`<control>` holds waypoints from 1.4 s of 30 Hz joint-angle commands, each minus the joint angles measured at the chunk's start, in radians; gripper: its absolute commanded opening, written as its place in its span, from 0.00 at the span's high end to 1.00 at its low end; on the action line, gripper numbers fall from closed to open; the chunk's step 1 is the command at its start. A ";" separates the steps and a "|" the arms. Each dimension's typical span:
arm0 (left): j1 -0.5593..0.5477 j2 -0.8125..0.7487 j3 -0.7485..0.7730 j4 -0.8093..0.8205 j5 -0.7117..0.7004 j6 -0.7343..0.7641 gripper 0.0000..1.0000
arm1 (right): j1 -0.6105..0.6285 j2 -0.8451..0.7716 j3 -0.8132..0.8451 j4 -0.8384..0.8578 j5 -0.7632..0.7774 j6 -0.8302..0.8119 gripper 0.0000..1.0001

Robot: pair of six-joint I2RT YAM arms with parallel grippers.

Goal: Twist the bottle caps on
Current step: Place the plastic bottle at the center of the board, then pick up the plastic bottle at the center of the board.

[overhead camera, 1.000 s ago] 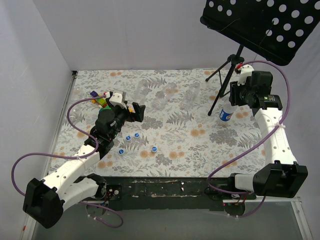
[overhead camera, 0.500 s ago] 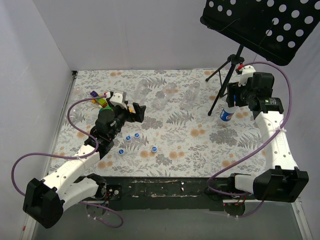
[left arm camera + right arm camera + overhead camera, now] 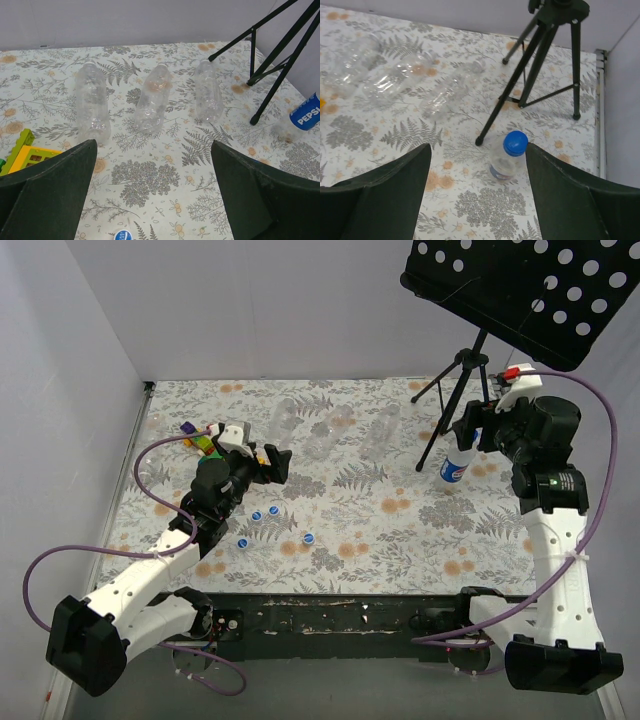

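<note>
Blue-capped and upright, the labelled bottle (image 3: 506,161) stands beside a tripod (image 3: 536,70) foot at the table's right. The right wrist view shows its cap (image 3: 515,142) on top, with the right gripper (image 3: 477,150) spread wide and holding nothing. The left wrist view shows three clear bottles (image 3: 152,97) lying side by side, long axes running toward the far wall, beyond the left gripper (image 3: 152,150), also spread. Overhead, four loose caps (image 3: 273,510) lie near it.

Overhead; wrist views seemingly toward bottles (image 3: 152,100)
</note>
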 commanded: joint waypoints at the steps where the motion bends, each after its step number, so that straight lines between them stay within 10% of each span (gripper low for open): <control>1: 0.006 -0.001 0.044 -0.011 -0.030 -0.029 0.02 | 0.010 -0.044 -0.043 0.126 -0.189 0.122 0.15; 22: 0.076 0.048 0.067 -0.060 -0.093 -0.001 0.02 | 0.645 0.193 -0.310 0.541 0.000 0.228 0.08; 42: 0.607 0.460 0.263 -0.008 -0.217 0.027 0.02 | 0.690 0.086 -0.648 0.904 0.026 -0.015 0.03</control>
